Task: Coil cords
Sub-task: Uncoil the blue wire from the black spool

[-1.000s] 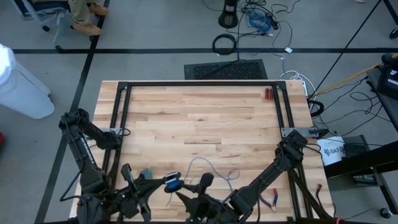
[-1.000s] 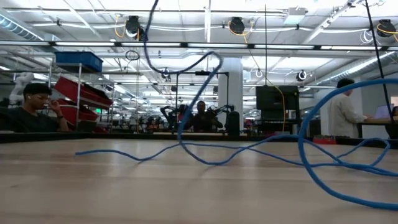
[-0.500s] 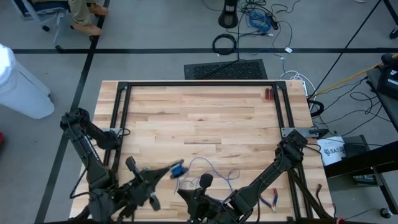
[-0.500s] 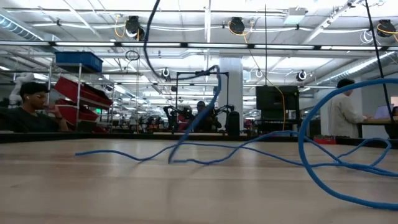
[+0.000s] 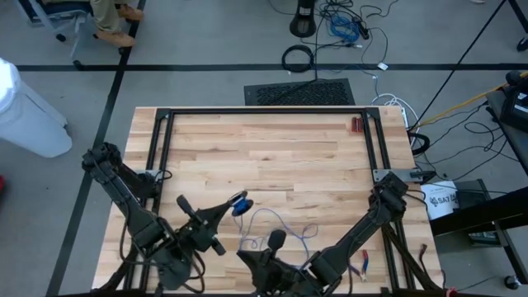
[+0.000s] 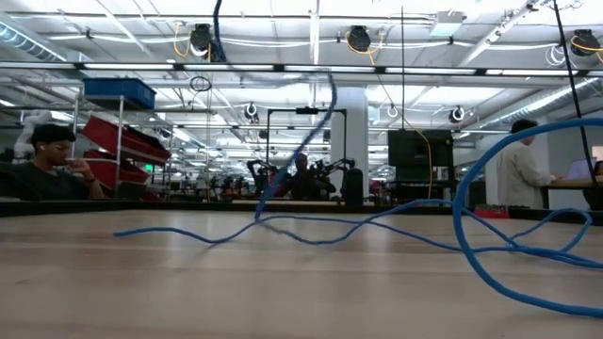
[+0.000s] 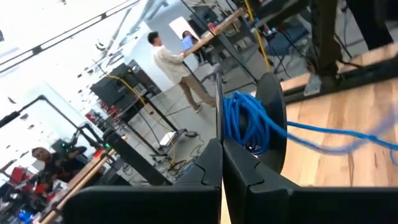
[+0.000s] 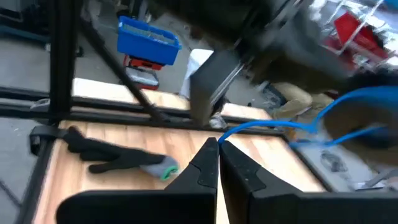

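Observation:
The cord is thin and blue. Part of it is wound into a small coil (image 5: 240,204) (image 7: 245,127) on a black spool, which my left gripper (image 5: 233,208) (image 7: 244,84) holds shut above the table's near middle. The rest (image 5: 285,224) (image 6: 377,226) lies in loose loops on the wood, with one strand (image 6: 316,132) rising out of the low view. My right gripper (image 5: 268,243) (image 8: 217,142) is near the front edge, shut on a strand just right of the coil. Neither gripper shows in the low view. My left gripper has the spool's rim between its two fingers, which point about level. The coil is lifted clear of the table. One strand (image 7: 336,134) leads away from it toward the wood. My right gripper pinches a single strand (image 8: 233,132) at its fingertips, which point almost level from the table's near side. The strand runs off in the air toward my left gripper, clear of the wood.
A black glove with a green patch (image 8: 118,158) lies on the wood near the left frame rail. Red-handled pliers (image 5: 361,264) lie at the near right, and a small red item (image 5: 356,125) at the far right. A black frame (image 5: 264,111) borders the table.
My left gripper has swung toward the table's far edge and a little right, turning as it went. It has carried the coil away from my right gripper. The raised strand in the low view has shifted with it, while the loops on the wood stay put.

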